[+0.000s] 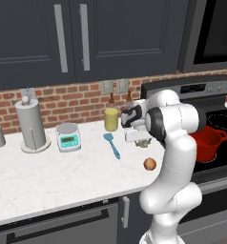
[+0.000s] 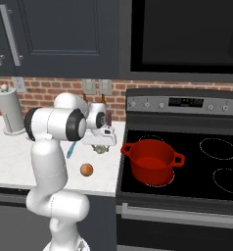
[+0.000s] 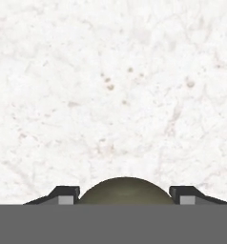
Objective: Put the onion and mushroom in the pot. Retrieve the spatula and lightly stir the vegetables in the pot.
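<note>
A white marble counter (image 1: pixel 48 176) runs under dark cabinets and a red brick backsplash, meeting a black stove (image 2: pixel 187 162) on the right. The gripper (image 3: pixel 124 196) hangs just above the counter near the stove edge, its two fingers pressed against either side of the mushroom (image 3: pixel 125 190), whose rounded olive-beige cap sits between them; from the base views the mushroom (image 1: pixel 143 142) shows directly under the hand. The onion (image 1: pixel 149 164) lies on the counter near its front edge, a little in front of the gripper and apart from it. The light-blue spatula (image 1: pixel 112 145) lies flat to the left of the hand, blade toward the wall. Behind it stand a yellow jar (image 1: pixel 111 119) and two brown bottles; further left are a kitchen scale (image 1: pixel 68 137) and a paper towel holder (image 1: pixel 32 126). The red pot (image 2: pixel 152 161) stands on the front left burner, with nothing visible inside. The arm's own elbow stands between the left base camera and the pot.
</note>
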